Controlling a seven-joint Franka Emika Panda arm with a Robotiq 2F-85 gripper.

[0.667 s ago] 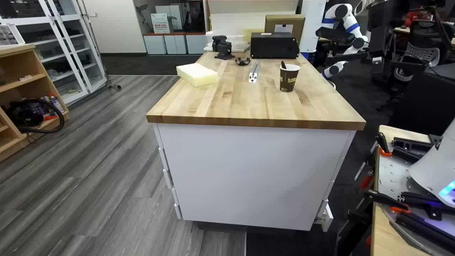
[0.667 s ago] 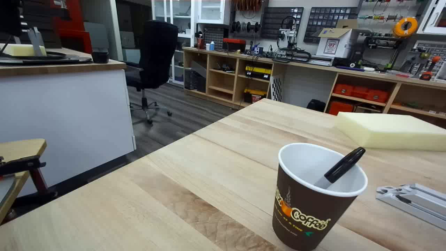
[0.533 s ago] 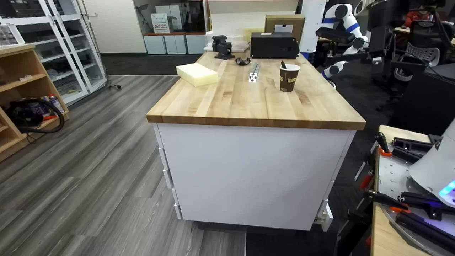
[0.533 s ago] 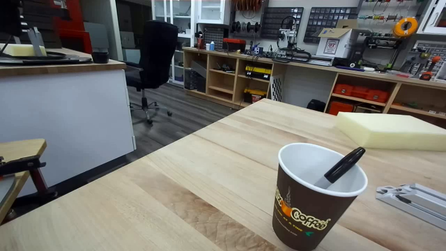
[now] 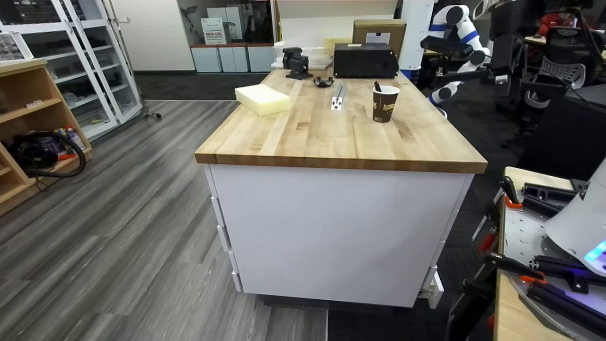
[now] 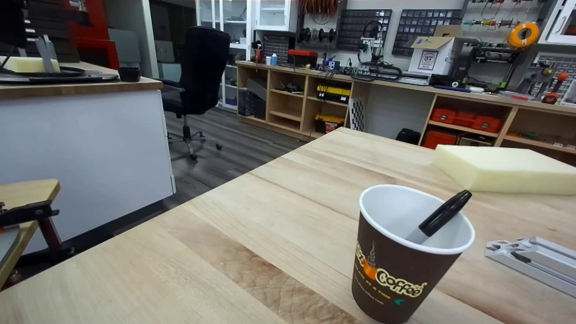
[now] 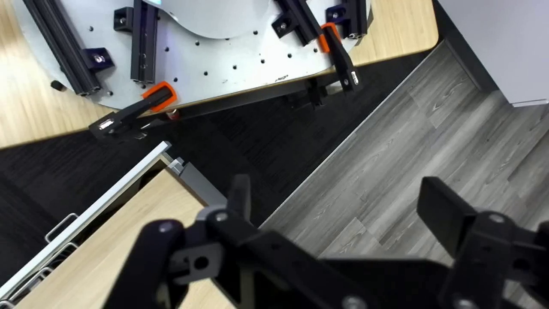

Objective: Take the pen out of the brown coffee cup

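Observation:
The brown coffee cup stands upright on the wooden tabletop in both exterior views (image 5: 382, 109) (image 6: 396, 279). It has a white rim and inside and yellow lettering. The pen, with a black cap and grey barrel, leans inside the cup against its rim, and its capped end sticks out above (image 6: 445, 212) (image 5: 377, 86). Its lower end is hidden in the cup. My gripper (image 7: 334, 195) shows in the wrist view and the first exterior view. Its two black fingers are wide apart with nothing between them, above the floor beside the tables. Cup and pen are out of the wrist view.
A pale yellow foam block (image 5: 263, 99) and a metal rail (image 6: 535, 261) lie on the tabletop (image 5: 341, 142) near the cup. A black box (image 5: 365, 60) stands farther back. An open drawer (image 7: 85, 229) sticks out below a table. Orange-tipped clamps (image 7: 158, 98) hold the robot's base plate.

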